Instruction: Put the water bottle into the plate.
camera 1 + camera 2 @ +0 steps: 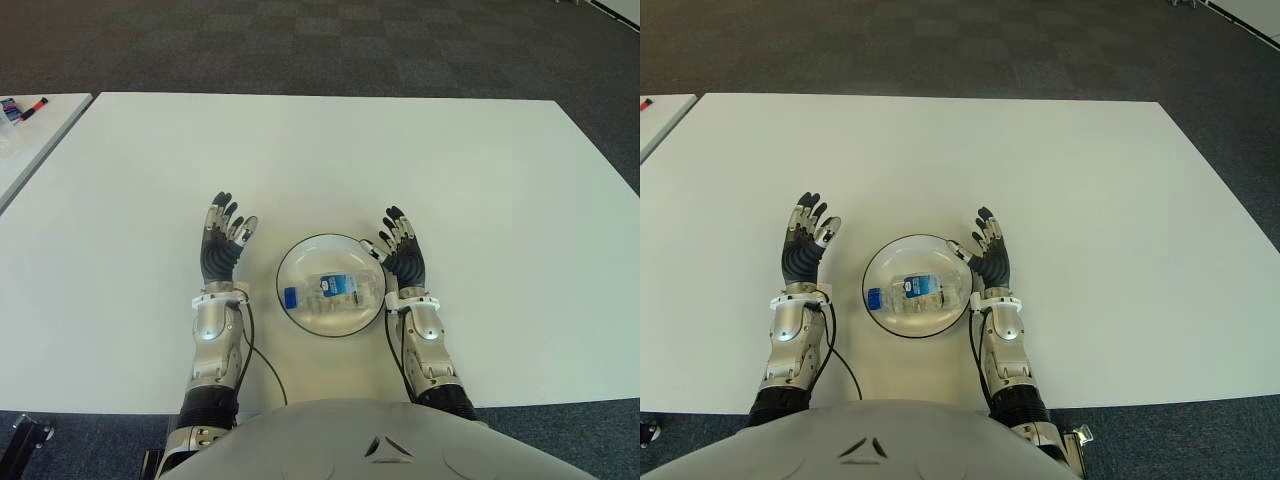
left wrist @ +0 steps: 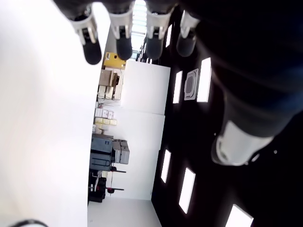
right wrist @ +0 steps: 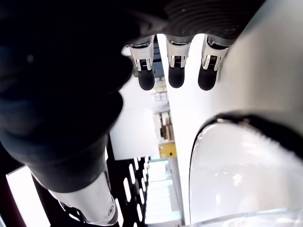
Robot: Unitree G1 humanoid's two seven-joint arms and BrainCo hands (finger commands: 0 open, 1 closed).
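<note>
Water bottle lies on its side inside the white plate on the white table, its blue cap pointing toward the robot's left. In the left eye view, the plate sits between the two hands. The right hand is just beside the plate's right rim, fingers spread and extended forward, holding nothing; the bottle is apart from it, near the plate's middle. The left hand shows on the plate's left side, a little apart from the rim, fingers likewise spread and empty. Pens and small items lie on a second table at the far left edge.

The right eye view shows the same layout: the bottle, with its blue-and-white label, is the only thing in the plate, and both hands flank it open.

In the left wrist view, four straight fingertips reach out over the bright table surface, the thumb held apart; nothing is between them.

In the right wrist view, three extended fingertips point past the curved dark rim of the plate, which lies just beside the palm. The thumb stands off to the side. No object is in the grasp, and the bottle itself cannot be made out here.
</note>
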